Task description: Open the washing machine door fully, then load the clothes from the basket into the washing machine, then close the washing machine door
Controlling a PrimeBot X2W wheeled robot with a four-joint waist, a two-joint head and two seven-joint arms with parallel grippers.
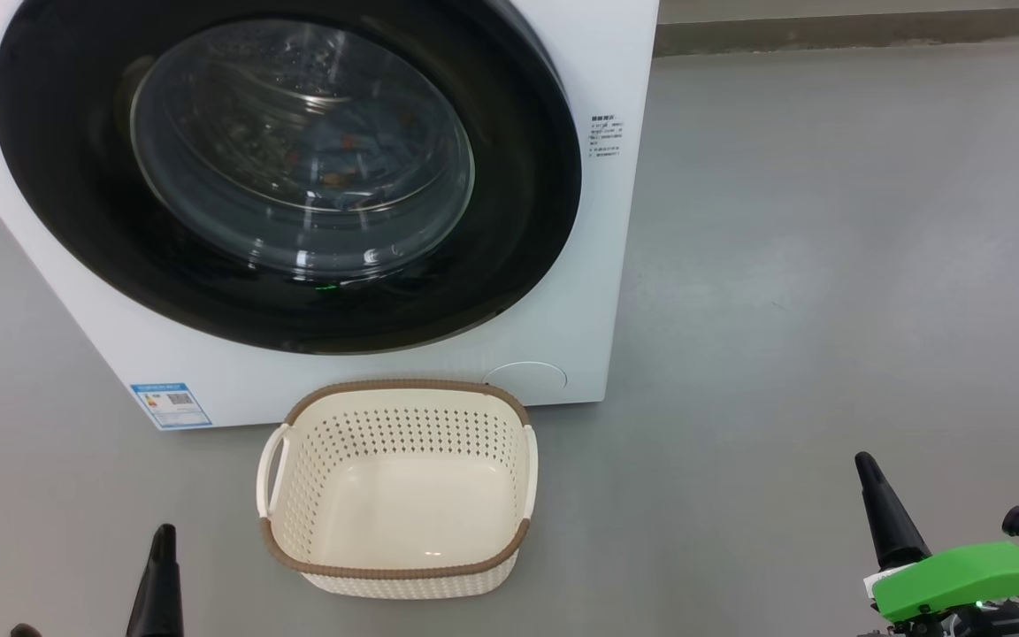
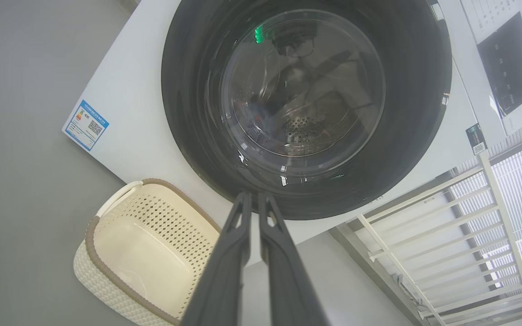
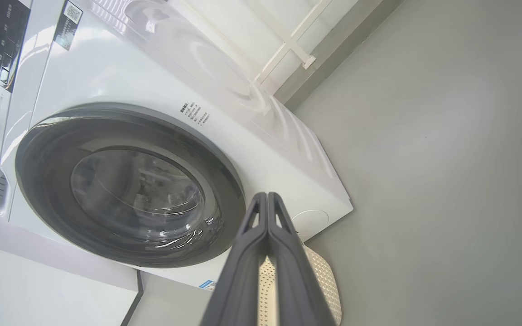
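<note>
Both grippers point toward the front of the washing machine (image 1: 602, 265), with nothing between their fingers.

**Left gripper** (image 1: 163, 533): its two dark fingers are pressed together and hold nothing. In its wrist view (image 2: 252, 197) the tips point at the lower rim of the washing machine door (image 2: 306, 108) but are not seen touching it.

**Right gripper** (image 1: 865, 460): its fingers are likewise closed tip to tip and empty. A green housing (image 1: 961, 575) sits just behind them. In its wrist view (image 3: 266, 195) the tips lie beside the lower edge of the door (image 3: 125, 190).

**Washing machine door** (image 1: 297, 150): it lies ahead of both grippers, nearer the left one, flat against the white front. Its glossy black rim encloses the clear bowl window.

**The clothes** (image 1: 368, 155): they lie beyond the fingertips, behind the glass and inside the drum. Light blue fabric with orange flecks shows there, blurred by reflections.

**The basket** (image 1: 408, 387): it stands on the grey floor (image 1: 828, 265) between the two grippers, closer to the left one and just ahead of its tips. Its far rim is near the foot of the machine. The bare cream bottom shows through the brown braided rim.

**Blue label sticker** (image 1: 171, 405): it is on the machine's lower corner, straight ahead of the left gripper.
</note>
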